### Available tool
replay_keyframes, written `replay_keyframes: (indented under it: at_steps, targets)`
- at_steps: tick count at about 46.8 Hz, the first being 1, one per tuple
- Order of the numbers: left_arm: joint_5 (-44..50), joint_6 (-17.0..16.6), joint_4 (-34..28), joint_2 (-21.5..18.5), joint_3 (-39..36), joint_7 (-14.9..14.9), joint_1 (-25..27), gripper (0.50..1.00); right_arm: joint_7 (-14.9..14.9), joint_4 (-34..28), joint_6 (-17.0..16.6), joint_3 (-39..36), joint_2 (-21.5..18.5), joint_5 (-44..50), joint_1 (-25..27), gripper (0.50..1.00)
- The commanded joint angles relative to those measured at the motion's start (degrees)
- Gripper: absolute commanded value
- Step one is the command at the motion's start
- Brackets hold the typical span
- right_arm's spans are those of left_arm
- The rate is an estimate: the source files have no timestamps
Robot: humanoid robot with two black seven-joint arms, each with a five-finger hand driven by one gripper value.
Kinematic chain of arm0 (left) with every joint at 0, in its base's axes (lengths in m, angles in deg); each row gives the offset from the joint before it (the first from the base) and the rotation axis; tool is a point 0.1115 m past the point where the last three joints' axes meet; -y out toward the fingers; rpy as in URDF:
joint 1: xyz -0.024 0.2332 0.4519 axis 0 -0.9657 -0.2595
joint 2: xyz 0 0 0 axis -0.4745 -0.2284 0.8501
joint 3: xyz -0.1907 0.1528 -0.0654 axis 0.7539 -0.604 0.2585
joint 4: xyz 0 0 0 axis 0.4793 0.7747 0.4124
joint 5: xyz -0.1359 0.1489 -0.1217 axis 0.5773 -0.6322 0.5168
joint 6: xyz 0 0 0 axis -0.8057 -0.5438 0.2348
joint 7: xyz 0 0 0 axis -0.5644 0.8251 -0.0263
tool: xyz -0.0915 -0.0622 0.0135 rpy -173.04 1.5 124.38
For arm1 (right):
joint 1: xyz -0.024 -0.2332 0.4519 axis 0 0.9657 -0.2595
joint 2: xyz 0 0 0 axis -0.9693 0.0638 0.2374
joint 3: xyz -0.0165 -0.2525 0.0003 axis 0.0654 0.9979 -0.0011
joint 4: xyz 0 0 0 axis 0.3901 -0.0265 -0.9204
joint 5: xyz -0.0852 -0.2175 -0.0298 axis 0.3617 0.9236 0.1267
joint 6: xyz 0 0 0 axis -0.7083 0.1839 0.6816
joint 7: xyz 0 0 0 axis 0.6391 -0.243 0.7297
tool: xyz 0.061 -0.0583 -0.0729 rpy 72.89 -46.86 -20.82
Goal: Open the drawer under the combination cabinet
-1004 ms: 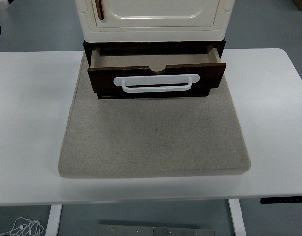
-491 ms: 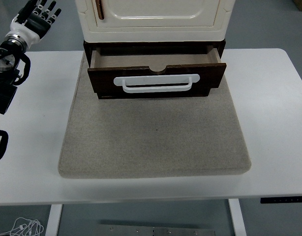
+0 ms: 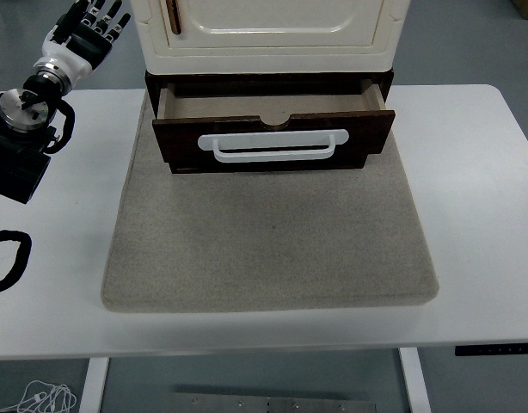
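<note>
A: Where are we finding the drawer (image 3: 273, 129)?

B: We are seeing it standing pulled out from under the cream cabinet (image 3: 268, 34), its dark front panel hanging over the grey mat (image 3: 273, 232). The white handle (image 3: 274, 146) is lying across the middle of that panel. The inside of the drawer is showing as a bare tan floor.

A: And what are we making of the hand?

B: We are watching the left hand (image 3: 92, 21) hovering to the left of the cabinet, beyond the far edge of the desk (image 3: 488, 215), well apart from the drawer. Its fingers (image 3: 109, 13) are spreading out loosely and gripping nothing. Its black arm (image 3: 19, 138) is coming in from the left, over the desk's left part.

A: Is anything standing between the hand and the drawer?

B: We are seeing only the cabinet's left wall and the dark base beside it. The mat in front of the drawer is lying flat, and the drawer front is facing us.

A: What else are we noticing around the cabinet?

B: A black cable loop (image 3: 6, 258) is hanging from the robot's arm over the desk, left of the mat. A brown door handle (image 3: 172, 13) is sitting upright on the cabinet's front, above the drawer's left end. Down below the desk's near edge, a tangle of white cord (image 3: 45, 397) is lying on the floor.
</note>
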Motion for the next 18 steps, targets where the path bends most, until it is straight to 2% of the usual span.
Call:
replay_keyframes:
  at_steps: [1,18]
  targets:
    - [-0.2,0.2,0.0,0.0,-0.3,-0.2,0.1,1.000,0.0,0.1,-0.1,0.0,0.0,0.0,0.0,0.926]
    - [-0.3,0.5,-0.4,0.1,-1.4,-1.0,0.1,1.000,-0.2,0.5,0.0,-0.1,0.0,-0.1,-0.1,0.926]
